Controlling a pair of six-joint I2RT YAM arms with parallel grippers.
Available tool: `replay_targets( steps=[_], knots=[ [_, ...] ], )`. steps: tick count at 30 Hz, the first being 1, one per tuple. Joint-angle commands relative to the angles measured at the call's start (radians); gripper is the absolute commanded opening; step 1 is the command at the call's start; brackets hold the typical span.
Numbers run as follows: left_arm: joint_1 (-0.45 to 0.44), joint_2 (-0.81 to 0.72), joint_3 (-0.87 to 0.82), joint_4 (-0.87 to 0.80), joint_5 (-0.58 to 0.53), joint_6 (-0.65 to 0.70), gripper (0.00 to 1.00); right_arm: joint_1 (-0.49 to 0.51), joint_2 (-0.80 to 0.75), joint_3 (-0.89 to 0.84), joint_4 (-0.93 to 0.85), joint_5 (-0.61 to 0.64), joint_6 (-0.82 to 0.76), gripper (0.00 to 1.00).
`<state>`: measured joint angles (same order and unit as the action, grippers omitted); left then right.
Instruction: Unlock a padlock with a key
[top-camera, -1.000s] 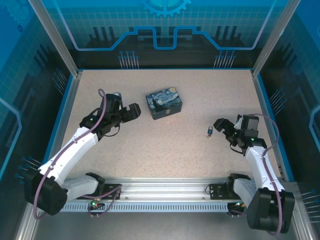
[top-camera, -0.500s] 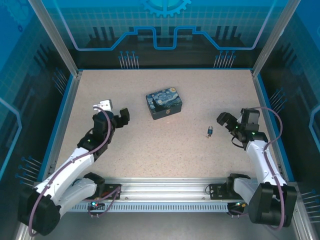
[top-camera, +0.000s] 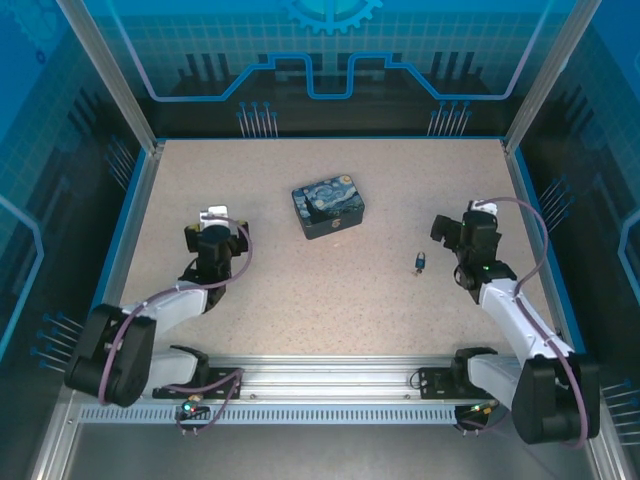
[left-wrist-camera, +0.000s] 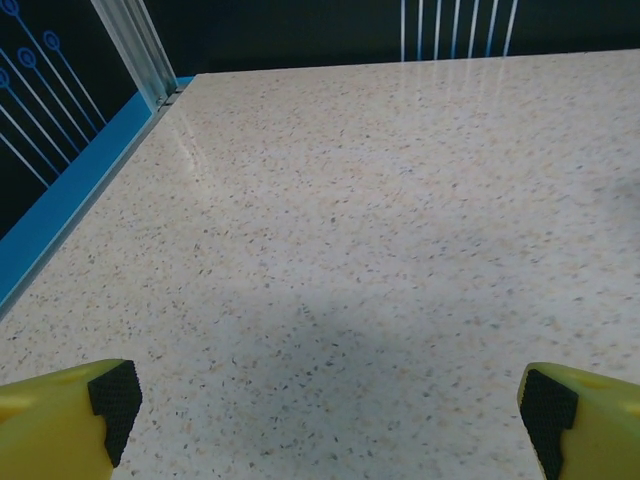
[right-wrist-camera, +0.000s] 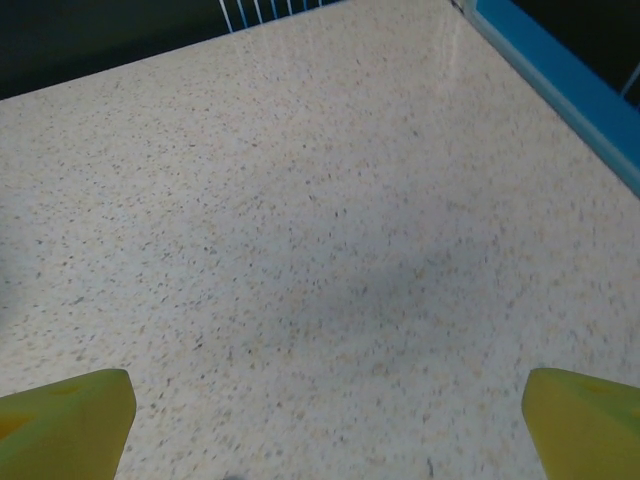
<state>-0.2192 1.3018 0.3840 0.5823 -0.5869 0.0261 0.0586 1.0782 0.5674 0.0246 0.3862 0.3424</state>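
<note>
Desk (top-camera: 300, 290): flat, beige, finely speckled like stone composite, slight sheen at the far side. Blue border strip round it. Ribbed aluminium rail (top-camera: 330, 385) along the near edge.

Box (top-camera: 328, 208): rectangular with rounded corners, dark blue swirl print, near desk centre, set at a slant.

Padlock (top-camera: 420, 263): lies on bare desk right of centre, to the near right of the box and well apart from it. Just left of the right gripper (top-camera: 452, 230), not touching. It reads as a tiny blue shape with a speck of brass. Long axis looks roughly near-to-far. Shackle at the far end, small key at the near end.

Left gripper (top-camera: 213, 232): on the left side of the desk, well apart from the box. In the wrist view, left gripper (left-wrist-camera: 328, 405) has blocky yellow fingers (left-wrist-camera: 60, 420) faced with black pads. Jaws spread wide, bare desk between them, nothing held.

Right gripper (right-wrist-camera: 325, 420): yellow fingers (right-wrist-camera: 70, 415) at either edge. Jaws spread wide over speckled desk, nothing held.
</note>
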Motion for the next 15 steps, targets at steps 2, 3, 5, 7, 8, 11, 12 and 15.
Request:
replay_targets(
  steps=[2,3,5,7,8,11,12,15],
  knots=[
    [0.025,0.079,-0.05,0.285,0.035,0.055,0.99,0.029,0.075,-0.057,0.227,0.05,-0.127,1.0],
    [0.032,0.087,-0.05,0.296,0.055,0.047,0.99,0.033,0.094,-0.073,0.282,0.046,-0.145,1.0],
    [0.051,0.115,-0.05,0.329,0.101,0.027,0.99,0.049,0.152,-0.115,0.412,0.044,-0.178,1.0],
    [0.067,0.159,-0.044,0.357,0.143,0.031,0.99,0.059,0.211,-0.148,0.516,0.022,-0.215,1.0],
    [0.075,0.182,-0.038,0.366,0.168,0.029,0.99,0.063,0.24,-0.157,0.577,0.019,-0.235,1.0],
    [0.107,0.193,-0.005,0.309,0.245,0.017,0.99,0.069,0.261,-0.181,0.668,-0.07,-0.32,1.0],
    [0.115,0.198,-0.002,0.312,0.272,0.017,0.99,0.063,0.281,-0.207,0.744,-0.079,-0.322,1.0],
    [0.151,0.206,0.009,0.288,0.366,0.001,0.99,0.046,0.356,-0.259,0.892,-0.12,-0.315,1.0]
  ],
)
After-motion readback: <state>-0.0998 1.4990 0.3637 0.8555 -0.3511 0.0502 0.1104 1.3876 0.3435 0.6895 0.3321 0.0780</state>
